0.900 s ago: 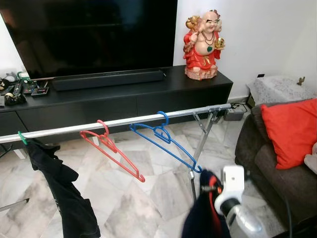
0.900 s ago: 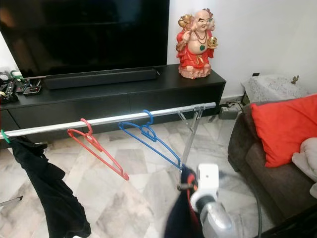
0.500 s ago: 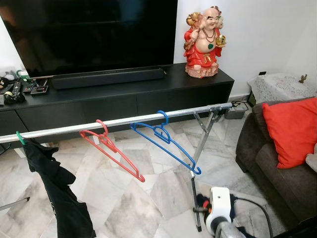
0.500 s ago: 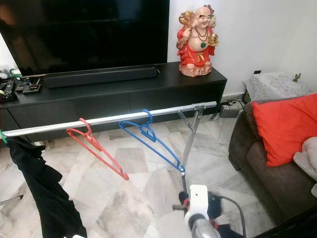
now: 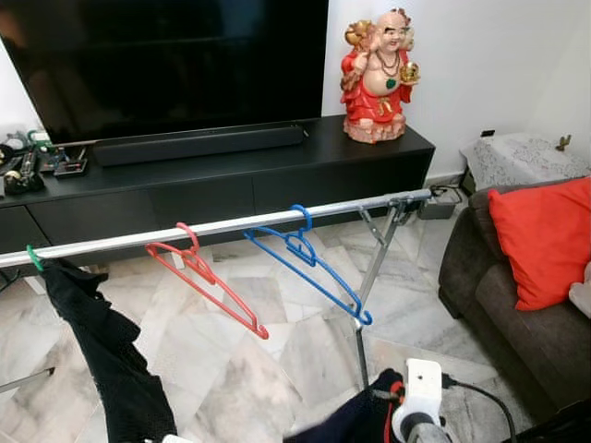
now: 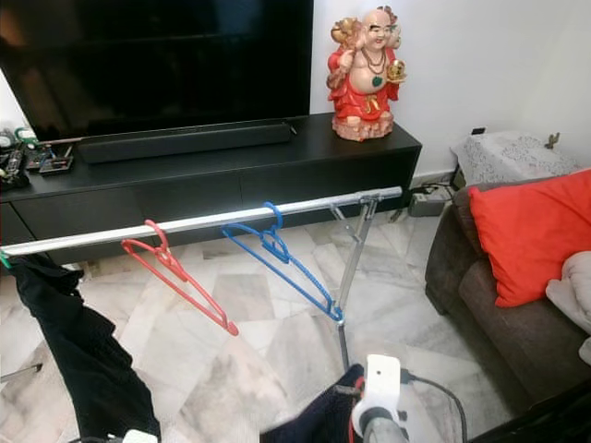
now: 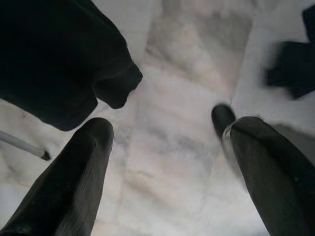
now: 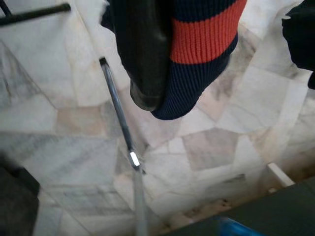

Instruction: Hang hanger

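A silver clothes rail (image 5: 231, 226) runs across the room. On it hang an empty red hanger (image 5: 208, 286) and an empty blue hanger (image 5: 309, 268). A black garment (image 5: 102, 360) hangs from a green hook (image 5: 34, 257) at the rail's left end. Low in front of the rail's right leg, my right gripper (image 5: 386, 403) is shut on a navy garment with a red stripe (image 8: 206, 34); one black finger (image 8: 142, 54) presses against the cloth. My left gripper (image 7: 160, 123) is open over the marble floor beside the black garment (image 7: 54, 54), holding nothing.
A black TV console (image 5: 277, 180) with a soundbar and a red statue (image 5: 377, 74) stands behind the rail. A brown sofa with a red cushion (image 5: 545, 240) is on the right. The rack's slanted leg (image 5: 374, 272) stands just ahead of my right arm.
My right arm, raised with the navy garment a second ago, has dropped low. The garment now trails out to the left along the bottom of the view.
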`<state>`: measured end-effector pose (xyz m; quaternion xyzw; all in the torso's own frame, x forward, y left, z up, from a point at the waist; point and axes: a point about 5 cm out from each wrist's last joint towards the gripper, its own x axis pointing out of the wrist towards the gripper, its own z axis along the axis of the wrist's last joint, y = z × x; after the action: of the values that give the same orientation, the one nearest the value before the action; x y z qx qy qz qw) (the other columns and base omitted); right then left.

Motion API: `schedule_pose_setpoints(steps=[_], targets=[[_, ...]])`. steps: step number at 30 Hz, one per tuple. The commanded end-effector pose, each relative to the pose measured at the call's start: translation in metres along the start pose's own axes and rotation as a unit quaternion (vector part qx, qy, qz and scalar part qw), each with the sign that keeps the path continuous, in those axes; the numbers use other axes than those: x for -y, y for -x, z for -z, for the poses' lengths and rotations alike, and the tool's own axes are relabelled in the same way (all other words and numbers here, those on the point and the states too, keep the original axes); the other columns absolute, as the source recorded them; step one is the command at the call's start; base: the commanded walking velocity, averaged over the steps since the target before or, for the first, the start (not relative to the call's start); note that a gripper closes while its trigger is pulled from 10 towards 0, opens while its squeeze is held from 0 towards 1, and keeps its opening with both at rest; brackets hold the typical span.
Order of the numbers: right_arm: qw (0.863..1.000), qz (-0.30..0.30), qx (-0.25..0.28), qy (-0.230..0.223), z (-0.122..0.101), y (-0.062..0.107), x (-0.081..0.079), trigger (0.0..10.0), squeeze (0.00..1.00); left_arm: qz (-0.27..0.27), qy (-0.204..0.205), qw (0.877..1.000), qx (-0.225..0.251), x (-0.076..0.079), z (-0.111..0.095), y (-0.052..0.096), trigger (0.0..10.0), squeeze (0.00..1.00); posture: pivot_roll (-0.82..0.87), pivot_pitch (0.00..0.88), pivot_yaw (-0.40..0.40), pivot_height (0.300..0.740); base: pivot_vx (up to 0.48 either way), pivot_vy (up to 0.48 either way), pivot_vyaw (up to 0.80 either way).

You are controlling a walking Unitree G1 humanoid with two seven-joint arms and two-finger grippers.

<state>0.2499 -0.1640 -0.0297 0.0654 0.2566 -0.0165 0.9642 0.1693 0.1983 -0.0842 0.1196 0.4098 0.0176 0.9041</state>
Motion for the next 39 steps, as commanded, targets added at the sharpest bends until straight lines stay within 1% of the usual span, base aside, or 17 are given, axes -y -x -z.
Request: schedule_pose_setpoints(steps=[1, 3, 4, 5, 8, 10, 11, 13, 14, 15, 19, 22, 25, 28, 31, 36, 39], targets=[[1.0, 0.0, 0.023, -0.005, -0.006, -0.002, -0.002, 10.0, 0.0, -0.016, 0.062, 0.998, 0.022, -0.01, -0.001, 0.001, 10.0, 0.0, -0.01, 0.053, 0.048, 0.74, 0.0, 0.0, 0.0], [0.999, 0.003, 0.042, -0.014, -0.01, -0.001, 0.0, 10.0, 0.0, -0.016, 0.08, 0.987, 0.138, -0.058, -0.05, -0.003, 10.0, 0.0, 0.0, 0.048, 0.046, 0.74, 0.0, 0.0, 0.0], [0.999, 0.003, 0.042, -0.014, -0.01, -0.001, 0.0, 10.0, 0.0, -0.016, 0.08, 0.987, 0.138, -0.058, -0.05, -0.003, 10.0, 0.0, 0.0, 0.048, 0.046, 0.74, 0.0, 0.0, 0.0], [0.999, 0.007, 0.047, -0.014, -0.011, -0.001, 0.001, 10.0, 0.0, -0.008, 0.075, 0.984, 0.161, -0.061, -0.06, -0.003, 10.0, 0.0, 0.0, 0.043, 0.046, 0.74, 0.0, 0.0, 0.0], [0.999, 0.018, 0.046, -0.009, -0.009, -0.001, 0.005, 10.0, 0.0, 0.005, 0.066, 0.974, 0.217, -0.055, -0.079, 0.0, 10.0, 0.0, -0.01, 0.035, 0.047, 0.74, 0.0, 0.0, 0.0], [0.999, 0.02, 0.043, -0.013, -0.006, 0.0, 0.007, 10.0, 0.0, 0.016, 0.069, 0.967, 0.244, -0.048, -0.084, 0.004, 10.0, 0.0, 0.0, 0.026, 0.048, 0.74, 0.0, 0.0, 0.0], [0.999, 0.02, 0.043, -0.013, -0.006, 0.0, 0.007, 10.0, 0.0, 0.016, 0.069, 0.967, 0.244, -0.048, -0.084, 0.004, 10.0, 0.0, 0.0, 0.026, 0.048, 0.74, 0.0, 0.0, 0.0], [0.999, 0.02, 0.04, -0.013, -0.001, 0.002, 0.008, 10.0, 0.0, 0.037, 0.055, 0.957, 0.282, -0.04, -0.086, 0.015, 10.0, 0.0, 0.0, 0.02, 0.046, 0.74, 0.0, 0.0, 0.0], [0.999, 0.02, 0.04, -0.013, -0.001, 0.002, 0.008, 10.0, 0.0, 0.037, 0.055, 0.957, 0.282, -0.04, -0.086, 0.015, 10.0, 0.0, 0.0, 0.02, 0.046, 0.74, 0.0, 0.0, 0.0], [0.999, 0.021, 0.038, -0.013, 0.001, 0.003, 0.01, 10.0, 0.0, 0.046, 0.056, 0.951, 0.301, -0.038, -0.085, 0.024, 10.0, 0.0, 0.0, 0.018, 0.045, 0.74, 0.0, 0.0, 0.0], [0.999, 0.031, 0.032, -0.014, 0.003, 0.004, 0.015, 10.0, 0.0, 0.033, 0.06, 0.944, 0.323, -0.042, -0.087, 0.035, 10.0, 0.0, 0.02, 0.012, 0.041, 0.74, 0.0, 0.0, 0.0], [0.999, 0.031, 0.035, -0.015, 0.002, 0.003, 0.015, 10.0, 0.0, 0.022, 0.063, 0.944, 0.325, -0.046, -0.09, 0.036, 10.0, 0.0, 0.02, 0.012, 0.041, 0.74, 0.0, 0.0, 0.0], [0.999, 0.031, 0.04, -0.011, 0.0, 0.002, 0.014, 10.0, 0.0, -0.004, 0.077, 0.939, 0.334, -0.056, -0.106, 0.035, 10.0, 0.0, 0.02, 0.007, 0.034, 0.74, 0.0, 0.0, 0.0], [0.999, 0.031, 0.041, -0.012, 0.0, 0.002, 0.014, 10.0, 0.0, 0.02, 0.066, 0.931, 0.359, -0.054, -0.127, 0.039, 10.0, 0.0, 0.02, 0.012, 0.034, 0.74, 0.0, 0.0, 0.0], [0.999, 0.032, 0.039, -0.012, 0.001, 0.002, 0.014, 10.0, 0.0, 0.045, 0.052, 0.927, 0.368, -0.048, -0.135, 0.042, 10.0, 0.0, 0.02, 0.017, 0.037, 0.74, 0.0, 0.0, 0.0], [0.999, 0.04, 0.034, -0.013, 0.006, 0.005, 0.017, 10.0, 0.0, 0.063, 0.044, 0.926, 0.37, -0.04, -0.133, 0.051, 10.0, 0.0, 0.01, 0.026, 0.038, 0.74, 0.0, 0.0, 0.0], [0.998, 0.044, 0.031, -0.013, 0.009, 0.006, 0.021, 10.0, 0.0, 0.05, 0.03, 0.926, 0.372, -0.047, -0.133, 0.058, 10.0, 0.0, 0.01, 0.034, 0.028, 0.74, 0.0, 0.0, 0.0]])
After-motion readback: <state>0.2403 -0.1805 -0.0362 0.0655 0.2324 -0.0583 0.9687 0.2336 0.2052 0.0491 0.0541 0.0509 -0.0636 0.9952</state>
